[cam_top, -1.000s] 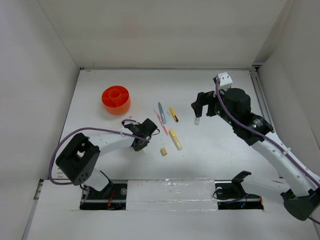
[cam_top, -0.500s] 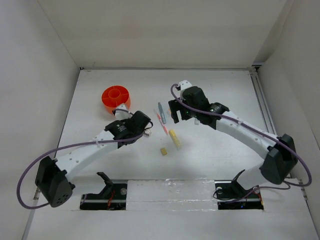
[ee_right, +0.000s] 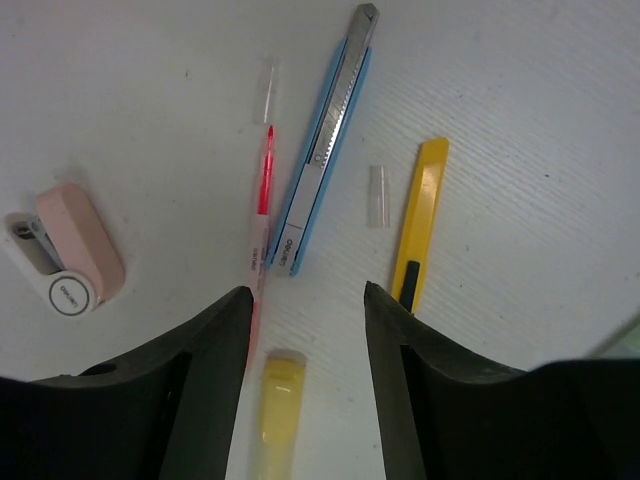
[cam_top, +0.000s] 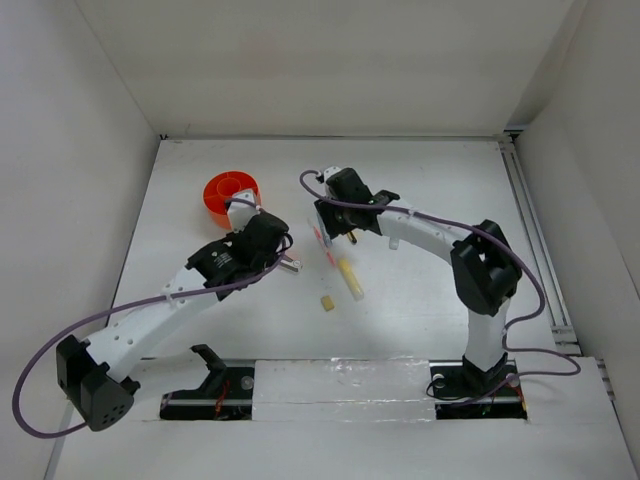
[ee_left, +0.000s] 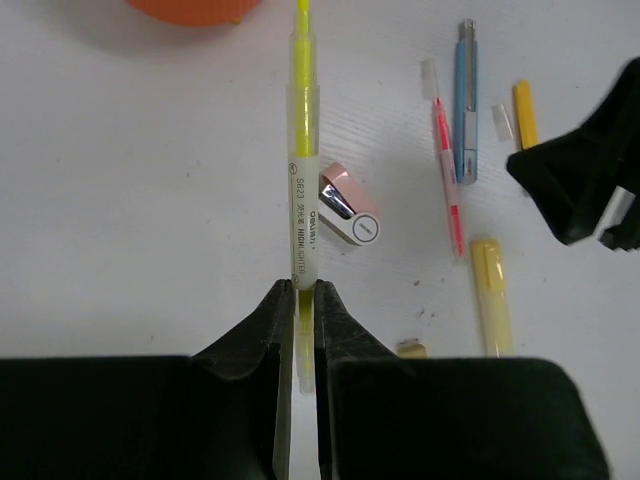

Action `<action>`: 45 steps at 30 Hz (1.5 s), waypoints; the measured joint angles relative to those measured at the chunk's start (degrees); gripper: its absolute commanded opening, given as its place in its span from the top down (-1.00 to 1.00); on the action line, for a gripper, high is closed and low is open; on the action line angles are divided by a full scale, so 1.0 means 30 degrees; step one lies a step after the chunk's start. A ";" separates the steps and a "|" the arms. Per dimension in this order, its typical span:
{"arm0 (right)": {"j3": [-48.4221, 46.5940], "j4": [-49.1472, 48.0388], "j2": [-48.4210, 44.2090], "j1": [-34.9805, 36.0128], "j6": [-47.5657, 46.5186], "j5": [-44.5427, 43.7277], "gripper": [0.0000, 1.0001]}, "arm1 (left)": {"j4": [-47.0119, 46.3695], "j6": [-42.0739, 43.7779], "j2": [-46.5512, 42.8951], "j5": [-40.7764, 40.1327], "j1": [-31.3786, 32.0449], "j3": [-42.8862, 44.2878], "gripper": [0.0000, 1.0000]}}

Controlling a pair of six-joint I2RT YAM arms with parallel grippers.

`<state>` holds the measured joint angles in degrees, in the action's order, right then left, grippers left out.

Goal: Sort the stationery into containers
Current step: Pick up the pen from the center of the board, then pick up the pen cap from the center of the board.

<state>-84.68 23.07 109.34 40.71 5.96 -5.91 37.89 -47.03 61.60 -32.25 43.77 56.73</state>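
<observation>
left pincer (ee_left: 298, 300) is clamped tight on the back end of the yellow highlighter (ee_left: 302, 190), nothing loose about it. the highlighter sticks straight out ahead of the jaws, and its tip ends up right by the near side of the orange cup (cam_top: 215, 207), a bit to the right of it. the small pink-grey block (ee_left: 345, 205) lies just right of the highlighter's barrel, about halfway along. can't tell if they're touching. the tan eraser (ee_left: 410, 348) sits on the table close to the right of that pincer's fingers.

right pincer (ee_right: 305, 292) has its jaws wide apart, gripping nothing, hanging over the row of pens. the near ends of the pink-red pen (ee_right: 263, 195) and the grey-blue pen (ee_right: 325, 150) lie right in front of the gap, side by side, both running away from it. the yellow pen (ee_right: 420, 215) lies just ahead of its right finger. the pale yellow marker (ee_right: 278, 400) pokes out between the two fingers, nearer the left one. the pink-grey block is off to the left of that pincer. two tiny clear caps (ee_right: 376, 195) lie loose among the pens.
</observation>
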 measured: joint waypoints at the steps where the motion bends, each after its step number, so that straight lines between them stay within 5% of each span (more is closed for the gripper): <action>1: -0.0219 0.0000 0.0379 -0.0066 -0.0029 0.0117 -0.05 | -0.0138 0.0357 -0.0146 0.0138 0.0000 0.0000 1.00; 36: -0.4131 0.0831 0.5610 -0.1829 -0.1275 0.2980 0.11 | -0.1559 0.2834 -0.1603 0.0772 0.0000 -0.0007 1.00; 45: -0.4532 0.1246 0.5865 -0.1829 -0.1282 0.2441 0.30 | -0.1566 0.2892 -0.1603 0.0889 0.0000 -0.0007 1.00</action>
<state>-98.28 26.81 126.93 35.22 2.11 1.41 33.19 -38.35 56.80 -29.58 43.77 56.71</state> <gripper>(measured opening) 0.381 0.040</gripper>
